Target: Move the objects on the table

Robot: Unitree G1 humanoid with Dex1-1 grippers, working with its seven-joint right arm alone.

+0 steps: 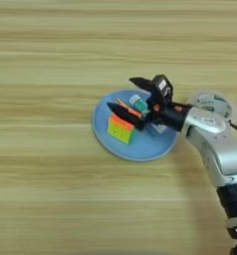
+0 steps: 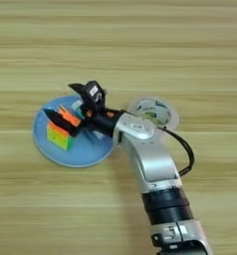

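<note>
Objects on the table (image 1: 51, 45), as I read them from my remote station, largest first: the table itself, a broad light wood-grain surface, fills both views. Next, my right arm's silver forearm (image 2: 153, 162), entering from the lower right and reaching left over the plate. Round blue plate (image 1: 140, 147): lies flat near the centre, carrying the smaller items. Clear tape roll (image 2: 153, 110): flat on the wood just beside the plate's right rim, partly behind the arm. Gripper (image 1: 124, 94): over the plate, its two black fingers spread apart, one above and one below, holding nothing I can see. Puzzle cube (image 1: 120, 129): on the plate's left half, orange face up, yellow-green face toward me, touching or just under the lower finger. White-green tube (image 1: 138, 103): on the plate between the fingers, mostly hidden.
</note>
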